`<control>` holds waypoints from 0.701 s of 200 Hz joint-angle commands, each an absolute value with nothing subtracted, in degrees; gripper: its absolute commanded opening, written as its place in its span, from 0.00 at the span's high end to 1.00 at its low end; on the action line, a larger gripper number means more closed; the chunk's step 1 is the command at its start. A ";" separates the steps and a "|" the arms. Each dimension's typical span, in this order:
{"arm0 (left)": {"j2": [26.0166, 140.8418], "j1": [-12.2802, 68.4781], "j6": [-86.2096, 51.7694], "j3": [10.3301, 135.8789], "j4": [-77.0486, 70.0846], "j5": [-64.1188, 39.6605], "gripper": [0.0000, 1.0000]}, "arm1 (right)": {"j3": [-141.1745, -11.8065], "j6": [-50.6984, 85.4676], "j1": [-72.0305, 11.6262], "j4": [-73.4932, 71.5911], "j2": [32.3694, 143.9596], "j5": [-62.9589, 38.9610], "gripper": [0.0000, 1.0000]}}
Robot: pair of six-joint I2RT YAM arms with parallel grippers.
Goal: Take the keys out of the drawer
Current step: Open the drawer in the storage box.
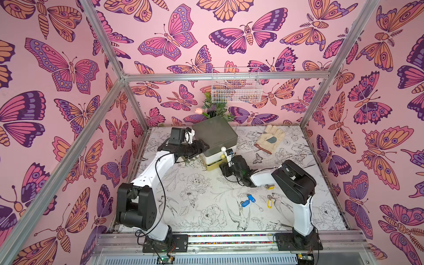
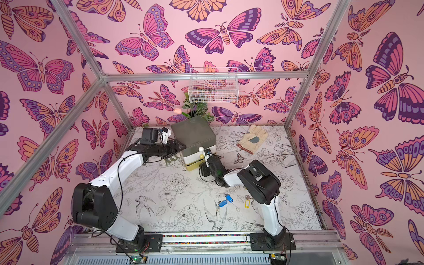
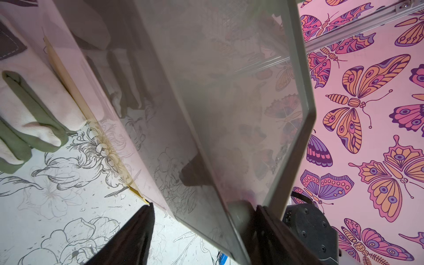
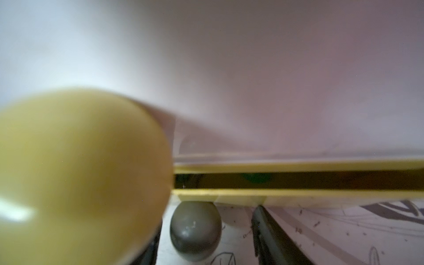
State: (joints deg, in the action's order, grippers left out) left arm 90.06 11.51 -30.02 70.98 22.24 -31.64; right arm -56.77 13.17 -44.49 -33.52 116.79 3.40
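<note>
On the left, our left gripper (image 1: pixel 198 152) reaches to the left face of the small plastic drawer cabinet (image 1: pixel 215 133), which is grey on top and white in the middle. Its jaws stand wide, one finger by the lid's edge and one by the cabinet's foot; we cannot tell whether they press.

Behind the cabinet stands a green artificial plant with a pink tulip (image 1: pixel 215 107). Above it a white wire basket (image 1: pixel 236 89) hangs on the rail.

At the cabinet's front, our right gripper (image 1: pixel 223 163) has its jaws released around a round grey knob (image 4: pixel 195 231), with a gap on one side. A round yellow knob (image 4: pixel 80 172) blocks much of that wrist view. The yellow bottom drawer (image 1: pixel 212 166) is open a slit, with a green blur inside.

Four small metal keys (image 1: pixel 251 198) lie on the flower-printed tabletop (image 1: pixel 183 206), well apart from the cabinet:
- Two blue tags (image 1: pixel 245 203) lie slantwise, just beside each other.
- A yellow tag (image 1: pixel 270 203) runs front to back, metal end rearward.
- A second yellow tag (image 1: pixel 270 187) is half hidden under our right arm.

At back right lies a cream leather work glove (image 1: pixel 269 138), fingers toward the rear wall.
</note>
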 commanded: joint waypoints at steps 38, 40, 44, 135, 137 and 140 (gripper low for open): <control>93.25 12.20 -28.07 65.99 37.44 -27.47 0.25 | -58.56 11.15 -44.17 -35.15 117.28 2.99 0.51; 93.27 12.15 -28.11 66.00 37.44 -27.43 0.25 | -58.48 11.03 -44.13 -35.16 117.19 2.99 0.52; 93.30 12.13 -28.15 66.04 37.49 -27.42 0.25 | -58.38 10.94 -44.17 -35.11 117.02 2.93 0.54; 91.48 12.31 -29.60 65.42 37.49 -26.31 0.25 | -51.68 10.92 -44.17 -34.01 109.99 1.54 0.72; 91.49 12.31 -29.61 65.46 37.45 -26.24 0.25 | -51.33 11.04 -44.20 -33.95 109.72 1.26 0.72; 91.37 12.35 -29.68 65.42 37.49 -26.16 0.25 | -50.88 11.12 -44.21 -33.88 109.36 1.04 0.72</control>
